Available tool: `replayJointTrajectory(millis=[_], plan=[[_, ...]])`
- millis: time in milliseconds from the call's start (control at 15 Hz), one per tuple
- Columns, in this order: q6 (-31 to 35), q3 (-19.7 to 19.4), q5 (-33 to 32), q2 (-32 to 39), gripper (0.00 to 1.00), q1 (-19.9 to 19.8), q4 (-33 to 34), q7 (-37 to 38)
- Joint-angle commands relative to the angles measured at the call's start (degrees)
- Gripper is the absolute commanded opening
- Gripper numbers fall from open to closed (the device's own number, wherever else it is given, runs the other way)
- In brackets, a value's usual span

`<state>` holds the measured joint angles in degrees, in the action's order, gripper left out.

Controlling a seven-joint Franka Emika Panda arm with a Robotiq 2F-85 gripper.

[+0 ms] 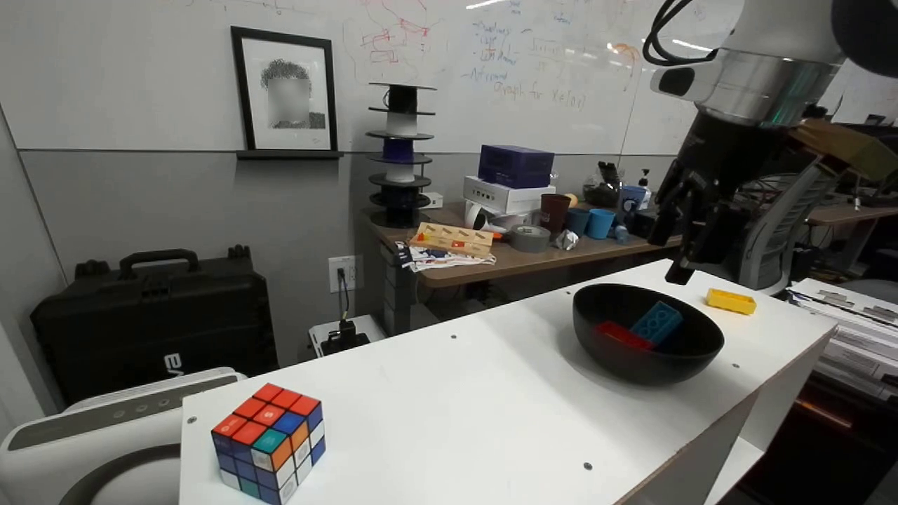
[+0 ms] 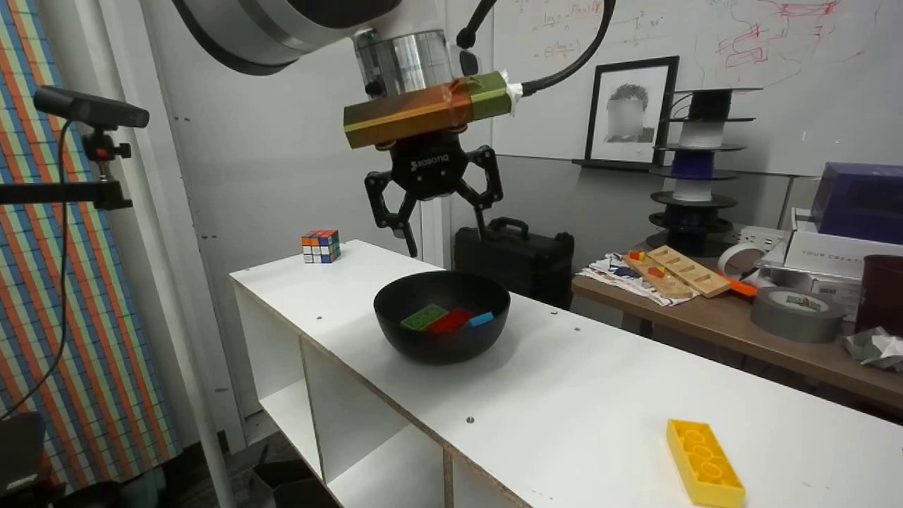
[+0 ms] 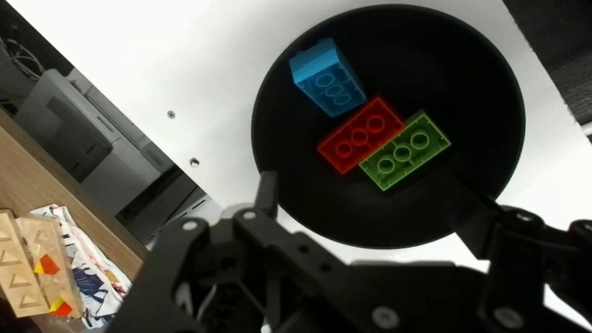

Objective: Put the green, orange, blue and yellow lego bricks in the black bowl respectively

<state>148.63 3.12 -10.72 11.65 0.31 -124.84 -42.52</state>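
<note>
The black bowl stands on a white shelf top. Inside it, seen from above in the wrist view, are the blue brick, the red-orange brick and the green brick. Red-orange and green lie side by side, hollow side up; the blue one is tilted against the bowl's wall. Outside the bowl, the yellow brick rests on the shelf top, hollow side up; it also shows in an exterior view. My gripper hangs above the bowl, fingers spread wide, with nothing between them.
A multicoloured puzzle cube sits at the shelf's far end from the yellow brick. The white shelf top has open edges along its length. A brown desk with boxes, tape and cups stands behind it.
</note>
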Motion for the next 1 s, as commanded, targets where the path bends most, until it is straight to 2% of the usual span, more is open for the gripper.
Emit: replayJointTrajectory(millis=[0, 200, 467, 733, 933], plan=[[-3.0, -0.4, -0.23, -0.44, 1.0, -0.99, 2.94, 0.4], [-8.63, -2.75, -0.45, -1.3, 1.0, -2.96, 6.5, 0.54], [-16.78, -6.92, 0.69, -2.25, 1.0, -7.53, 13.92, -0.84], [-18.71, -9.38, 3.89, -1.07, 1.0, -12.3, 19.72, -8.81], [-17.56, -9.24, 9.48, 1.66, 1.0, -14.88, 21.51, -17.77]])
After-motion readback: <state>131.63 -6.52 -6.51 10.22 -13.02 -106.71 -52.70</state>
